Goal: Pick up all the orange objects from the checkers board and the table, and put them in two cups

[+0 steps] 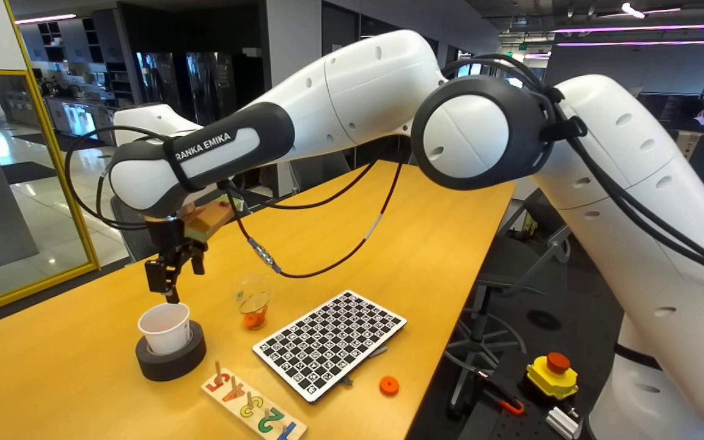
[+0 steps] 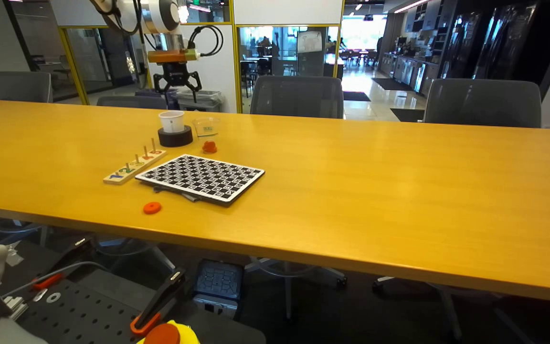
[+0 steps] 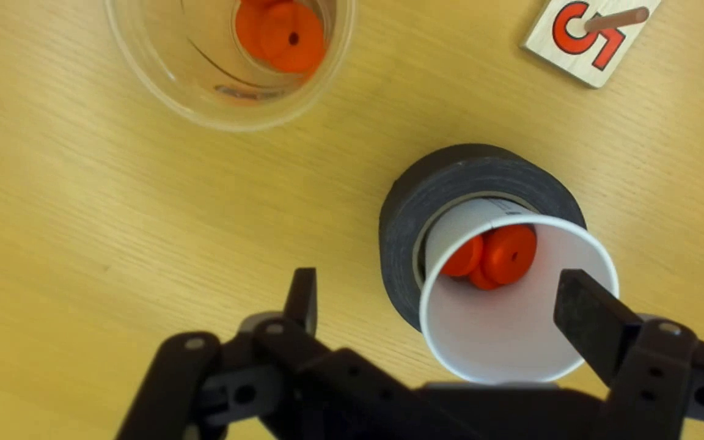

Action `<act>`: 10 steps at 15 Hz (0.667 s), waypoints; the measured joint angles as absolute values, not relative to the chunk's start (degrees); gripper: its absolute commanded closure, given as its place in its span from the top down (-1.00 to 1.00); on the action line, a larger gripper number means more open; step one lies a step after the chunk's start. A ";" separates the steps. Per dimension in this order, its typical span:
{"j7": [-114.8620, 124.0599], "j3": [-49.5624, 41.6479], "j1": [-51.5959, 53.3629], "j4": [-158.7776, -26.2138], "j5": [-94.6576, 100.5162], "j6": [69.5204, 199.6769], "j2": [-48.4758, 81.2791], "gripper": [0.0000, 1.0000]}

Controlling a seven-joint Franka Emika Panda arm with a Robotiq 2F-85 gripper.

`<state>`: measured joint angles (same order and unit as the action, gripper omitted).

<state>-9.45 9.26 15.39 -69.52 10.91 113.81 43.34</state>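
The claw (image 2: 177, 91) is spread, its two fingers well apart and turned down, and it hangs just above the white cup (image 1: 159, 339); I cannot tell whether a fingertip meets the rim. In the wrist view it spans the bottom of the frame, and the finger on the right overlaps the cup's edge. The white cup sits in the hole of a black roll (image 3: 480, 174). Only the wrist view looks down on the orange discs (image 3: 509, 253) lying inside; both exterior views give the cup's wall and rim. Near it stands a clear cup (image 3: 248, 119), upper left in the wrist view, with more orange discs (image 3: 294, 52) at its bottom; these show through its side in both exterior views.

The number board (image 2: 136, 167) reaches the wrist view by its "5" end alone, at the upper right; in an exterior view it lies whole, left of center, its pegs upright. Only the exterior views take in the checkerboard (image 1: 330, 342) and the single orange disc (image 1: 389, 385), which lies on the tabletop (image 2: 375, 191) near the checkerboard but apart from it. In an exterior view the arm (image 1: 370, 91) climbs at the right of the frame, bends at a large round joint, then slopes down leftward to the wrist above the white cup. In an exterior view gray chairs (image 2: 296, 98) stand behind the tabletop.
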 measured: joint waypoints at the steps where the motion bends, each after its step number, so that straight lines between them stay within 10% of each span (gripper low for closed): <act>1: -7.42 9.06 15.03 -72.15 10.91 114.93 41.87 1.00; 10: 9.04 6.49 14.20 -97.28 10.65 125.90 29.03 1.00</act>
<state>9.04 6.49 14.20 -97.28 10.65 125.90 29.03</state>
